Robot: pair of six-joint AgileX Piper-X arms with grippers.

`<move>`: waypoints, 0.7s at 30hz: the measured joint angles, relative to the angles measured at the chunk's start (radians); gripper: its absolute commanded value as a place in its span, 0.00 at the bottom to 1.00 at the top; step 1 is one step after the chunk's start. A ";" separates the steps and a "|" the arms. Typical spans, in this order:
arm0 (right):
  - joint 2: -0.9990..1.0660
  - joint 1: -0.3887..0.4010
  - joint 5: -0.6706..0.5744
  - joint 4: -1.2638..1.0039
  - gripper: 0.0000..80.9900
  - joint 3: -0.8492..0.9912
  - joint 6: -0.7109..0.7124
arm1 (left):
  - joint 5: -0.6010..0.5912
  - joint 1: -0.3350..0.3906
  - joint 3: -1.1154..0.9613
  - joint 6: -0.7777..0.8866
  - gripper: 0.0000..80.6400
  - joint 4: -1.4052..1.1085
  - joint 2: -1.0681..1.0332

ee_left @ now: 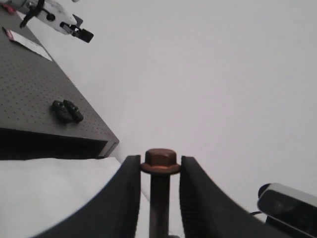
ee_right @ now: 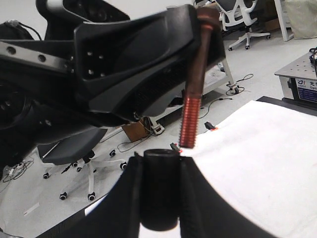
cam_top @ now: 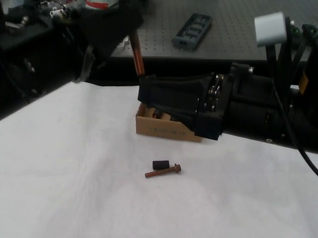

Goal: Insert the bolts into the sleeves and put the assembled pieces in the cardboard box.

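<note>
My left gripper point(ee_left: 159, 191) is shut on a copper bolt point(ee_left: 159, 163), gripped just under its hex head. In the high view that bolt point(cam_top: 136, 55) hangs threaded end down from the left gripper point(cam_top: 131, 34), behind the cardboard box point(cam_top: 164, 130). My right gripper point(ee_right: 159, 198) is shut on a black sleeve point(ee_right: 159, 191), held open end up. The bolt's threaded tip point(ee_right: 188, 130) sits just above the sleeve's mouth, slightly to one side. The right gripper point(cam_top: 145, 90) hovers over the box. A second bolt point(cam_top: 163, 172) and sleeve point(cam_top: 160, 164) lie on the white cloth in front of the box.
Dark pieces lie inside the box point(cam_top: 158, 115). A white cloth point(cam_top: 67, 189) covers the near table. Behind it, a perforated bench carries a dark bit holder point(cam_top: 192, 30). A white camera sits on my right arm.
</note>
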State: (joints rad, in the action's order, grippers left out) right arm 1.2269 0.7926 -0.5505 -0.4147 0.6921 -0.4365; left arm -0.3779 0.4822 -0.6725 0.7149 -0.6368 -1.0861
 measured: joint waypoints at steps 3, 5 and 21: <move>0.000 0.000 0.000 0.000 0.02 0.000 0.000 | 0.001 0.000 0.000 0.000 0.01 -0.055 0.000; 0.000 0.000 0.000 0.000 0.02 0.000 0.000 | 0.001 0.000 0.000 0.003 0.01 -0.055 0.000; 0.000 0.000 -0.003 0.021 0.02 0.000 0.000 | -0.064 0.000 0.000 0.051 0.01 0.007 0.000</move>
State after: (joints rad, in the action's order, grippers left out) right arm 1.2269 0.7926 -0.5540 -0.3941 0.6921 -0.4365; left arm -0.4419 0.4822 -0.6725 0.7655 -0.6296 -1.0861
